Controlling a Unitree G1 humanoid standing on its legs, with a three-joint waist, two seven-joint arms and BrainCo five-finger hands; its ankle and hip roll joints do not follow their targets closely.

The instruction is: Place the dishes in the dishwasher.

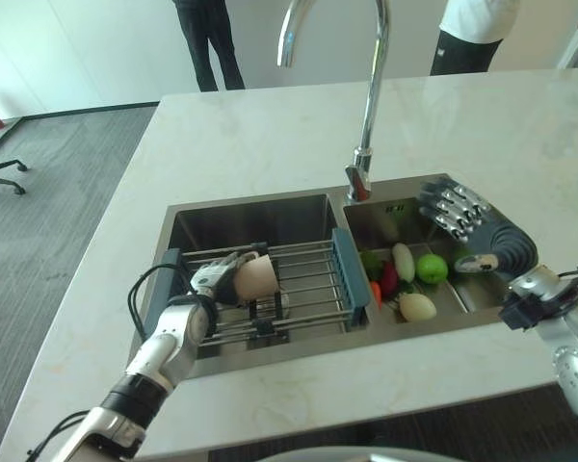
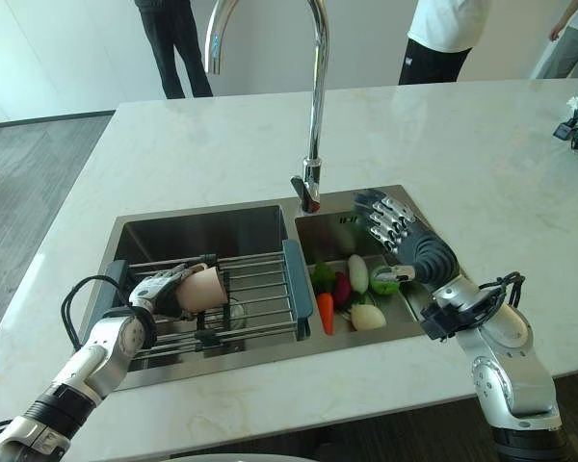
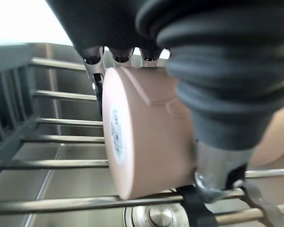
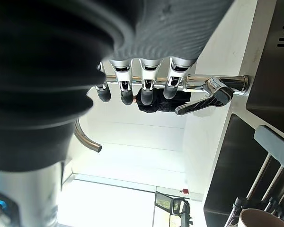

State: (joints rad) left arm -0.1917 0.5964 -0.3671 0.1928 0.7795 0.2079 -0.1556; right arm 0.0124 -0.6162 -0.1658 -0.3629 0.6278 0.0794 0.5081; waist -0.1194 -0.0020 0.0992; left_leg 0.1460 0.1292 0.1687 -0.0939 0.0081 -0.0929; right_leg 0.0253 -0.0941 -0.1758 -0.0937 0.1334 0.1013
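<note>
I had the L hand (image 1: 215, 280) curled round the cup (image 1: 256, 278) over the rack (image 1: 308, 279); ceramic, slick, breakable, so gripped body. R hand (image 2: 405, 241) open.

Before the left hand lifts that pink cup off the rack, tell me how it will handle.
The pink cup looks rigid, smooth and glazed, so it may slip within the left hand curled round it. It lies on its side on the wire rack; being round, it would probably roll if released. Likely ceramic, so breakable against the steel sink.
</note>
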